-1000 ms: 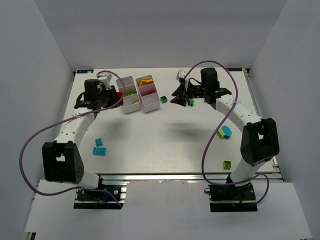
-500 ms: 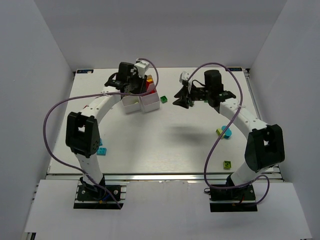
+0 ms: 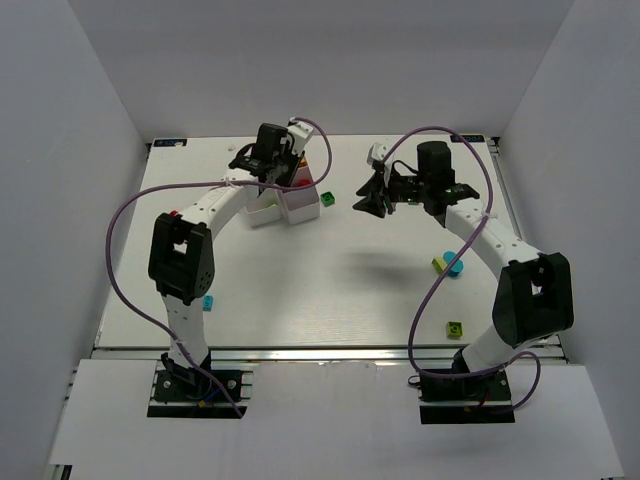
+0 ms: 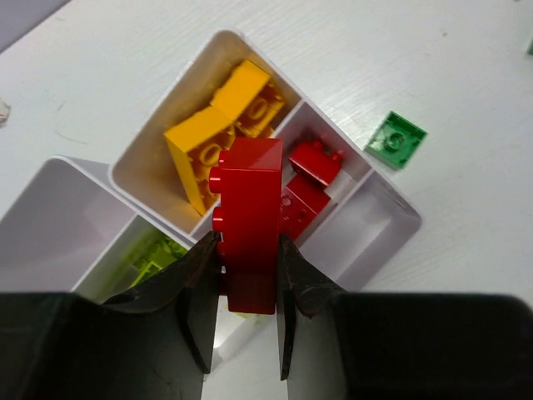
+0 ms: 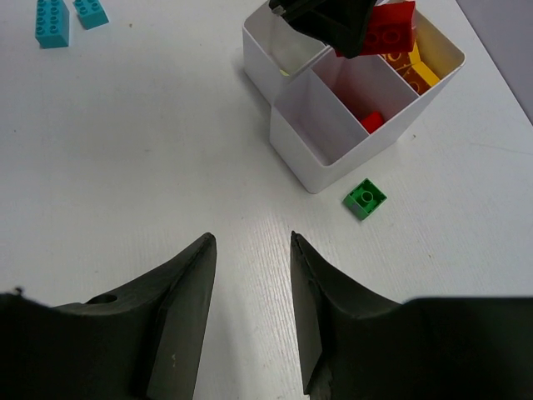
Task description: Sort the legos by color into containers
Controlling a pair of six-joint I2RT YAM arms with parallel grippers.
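Plastic this hard and light should not crush, though its smooth sides look slippery, so the flat opposite faces are the place to pinch. The left gripper (image 4: 248,250) clamps the red brick (image 4: 250,200) that way, above the white tray (image 4: 398,218) near the far edge of the bench (image 3: 300,290), over its yellow and red compartments. The right gripper (image 5: 250,250) hangs half-spread and empty near a dark green brick (image 5: 365,198).

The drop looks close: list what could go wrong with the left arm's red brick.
1. The red brick in the left gripper hangs over the divider beside the yellow bricks. Released here, it might land among them.
2. The red compartment already holds bricks, so this long one may settle propped on top instead of inside.
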